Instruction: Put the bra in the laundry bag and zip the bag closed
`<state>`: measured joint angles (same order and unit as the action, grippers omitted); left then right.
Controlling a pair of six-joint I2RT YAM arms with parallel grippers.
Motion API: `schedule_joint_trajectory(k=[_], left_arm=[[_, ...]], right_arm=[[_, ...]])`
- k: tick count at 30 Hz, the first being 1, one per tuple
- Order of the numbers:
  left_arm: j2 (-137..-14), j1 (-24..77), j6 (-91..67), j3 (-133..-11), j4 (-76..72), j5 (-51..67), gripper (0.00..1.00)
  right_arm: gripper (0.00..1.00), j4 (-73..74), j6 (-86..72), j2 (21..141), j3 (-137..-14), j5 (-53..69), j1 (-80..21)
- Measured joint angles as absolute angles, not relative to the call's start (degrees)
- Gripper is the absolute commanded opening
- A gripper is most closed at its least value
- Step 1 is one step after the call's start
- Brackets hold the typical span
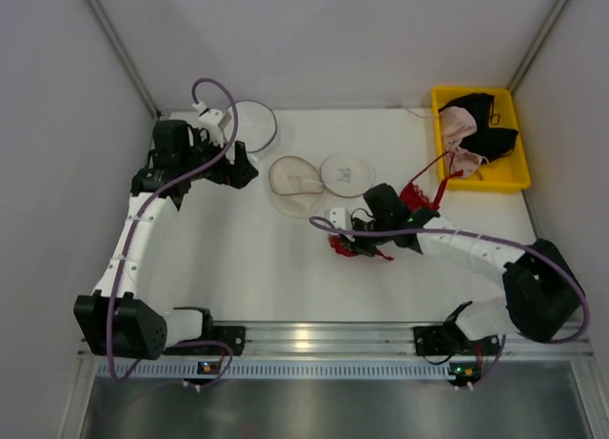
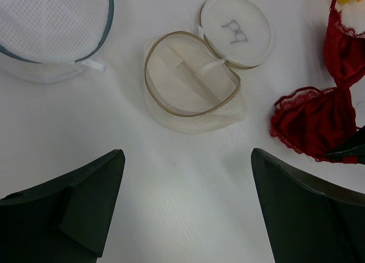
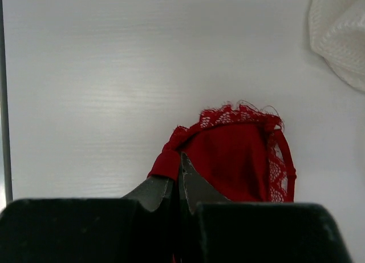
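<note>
The red lace bra [image 1: 357, 248] lies bunched on the white table, one strap trailing toward the yellow bin. My right gripper [image 1: 346, 236] is shut on the bra's edge; in the right wrist view the fingertips [image 3: 188, 180] pinch red fabric [image 3: 234, 157]. The laundry bag [image 1: 295, 179] lies unzipped behind it. Its round lid [image 2: 235, 30], with a small dark mark, is flipped to the right of the bag's hollow body [image 2: 191, 83]. My left gripper [image 2: 187, 154] hovers open left of the bag with nothing between its fingers. Part of the bra [image 2: 313, 123] shows at the right of that view.
A second round mesh bag with a dark rim [image 1: 253, 125] sits at the back left near my left gripper [image 1: 243, 165]. The yellow bin [image 1: 485, 183] at the back right holds a pale pink bra [image 1: 457, 125] and a black garment [image 1: 490, 136].
</note>
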<state>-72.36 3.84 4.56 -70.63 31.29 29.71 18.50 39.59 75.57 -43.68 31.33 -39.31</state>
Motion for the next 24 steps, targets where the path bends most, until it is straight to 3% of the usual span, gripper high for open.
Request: schedule_joint_trajectory(k=[2,5,6,9,11,14,18,24], left_arm=[[-71.0,3.8,4.1,-69.7,31.3,29.5,0.98],[-69.3,3.8,2.8,-68.6,31.3,29.6,0.98],[-68.6,3.8,2.4,-68.1,31.2,29.6,0.98],[-66.9,3.8,1.4,-66.7,31.3,30.2,0.98],[-66.3,3.8,1.2,-65.9,31.3,30.7,0.98],[-65.9,3.8,1.1,-64.9,31.4,31.6,0.97],[-66.0,3.9,2.3,-63.8,31.5,35.0,0.84],[-70.1,9.0,7.6,-63.4,31.4,35.5,0.80]], right_arm=[[0.03,17.9,38.5,80.3,-47.0,30.9,-41.4],[0.33,17.1,36.6,85.1,-52.0,30.3,-44.5],[0.51,17.1,35.7,86.7,-54.1,30.1,-45.7],[0.70,17.1,34.2,89.3,-59.8,28.9,-48.4],[0.75,17.2,33.8,89.1,-62.1,27.6,-48.6],[0.74,18.3,33.8,86.8,-62.8,26.5,-47.0],[0.55,23.1,34.0,81.4,-63.2,26.7,-37.3],[0.44,31.1,35.7,83.3,-67.3,25.8,-20.5]])
